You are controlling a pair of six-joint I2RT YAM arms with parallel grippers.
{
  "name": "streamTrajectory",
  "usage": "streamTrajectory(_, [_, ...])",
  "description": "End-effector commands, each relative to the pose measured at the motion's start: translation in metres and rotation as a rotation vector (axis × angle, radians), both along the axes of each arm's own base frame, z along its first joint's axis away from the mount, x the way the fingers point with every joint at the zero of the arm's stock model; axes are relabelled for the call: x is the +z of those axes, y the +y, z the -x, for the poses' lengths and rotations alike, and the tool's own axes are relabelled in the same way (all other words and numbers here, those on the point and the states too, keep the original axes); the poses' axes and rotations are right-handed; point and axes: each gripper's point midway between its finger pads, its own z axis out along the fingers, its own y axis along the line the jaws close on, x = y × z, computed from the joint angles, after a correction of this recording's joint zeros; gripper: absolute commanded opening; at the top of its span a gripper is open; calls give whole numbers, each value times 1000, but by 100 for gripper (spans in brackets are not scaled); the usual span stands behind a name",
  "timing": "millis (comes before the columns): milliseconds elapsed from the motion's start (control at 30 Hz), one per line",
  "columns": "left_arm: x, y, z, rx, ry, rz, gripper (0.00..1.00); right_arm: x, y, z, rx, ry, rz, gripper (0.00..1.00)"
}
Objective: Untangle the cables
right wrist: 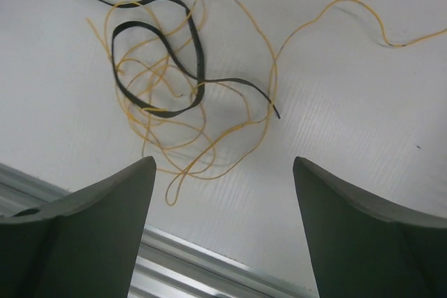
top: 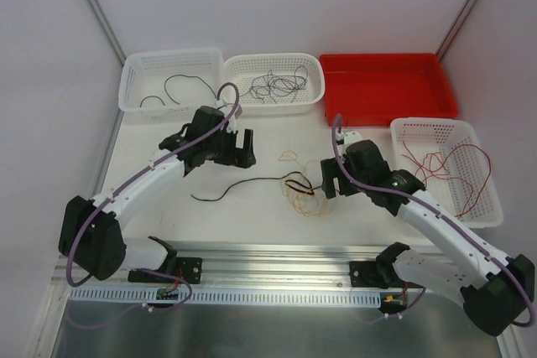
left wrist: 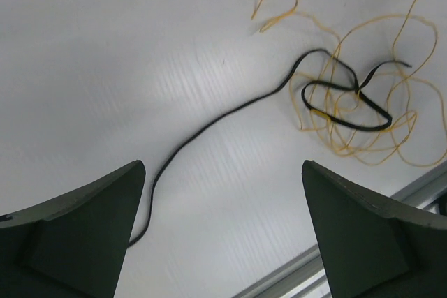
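Tricky bits first. From above, the right gripper (top: 330,180) hangs just beside the knot and blocks its right edge. The orange-yellow cable (right wrist: 230,130) is so pale there that it barely reads against the white tabletop (top: 277,136).

The wrist views sort it out. The orange-yellow cable lies in loose loops, with the black cable (left wrist: 230,113) threaded through them in a flattened ring. In the right wrist view the black cable runs off the top-left edge and one yellow tail leaves on the right. In the left wrist view the black cable's long free run slips behind a finger (left wrist: 77,235) of the left gripper (left wrist: 223,172), so its end is hidden. The yellow loops there are cut at the right edge. Both cables lie flat mid-tabletop, between the two arms and near the metal rail (right wrist: 209,256).

The left gripper's jaws are wide apart with nothing between them, above the black cable's straight stretch. The right gripper's jaws are parted too, holding nothing, over the tangle.

Now the containers along the back:
- The left white basket (top: 130,90) holds a black strand (top: 186,78).
- The middle white basket (top: 277,109) holds a heap of dark wires (top: 277,85), colour hard to call.
- The red tray (top: 382,58) sits beside it.
- The right white basket (top: 491,199), nearer on the right, holds red wires (top: 445,165).
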Motion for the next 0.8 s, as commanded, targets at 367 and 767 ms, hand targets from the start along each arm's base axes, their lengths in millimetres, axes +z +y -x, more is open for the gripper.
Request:
streamTrajectory(367, [1, 55, 52, -21, -33, -170, 97, -59, 10, -90, -108, 121, 58, 48])
streamTrajectory(767, [18, 34, 3, -60, -46, -195, 96, -5, 49, -109, 23, 100, 10, 1])
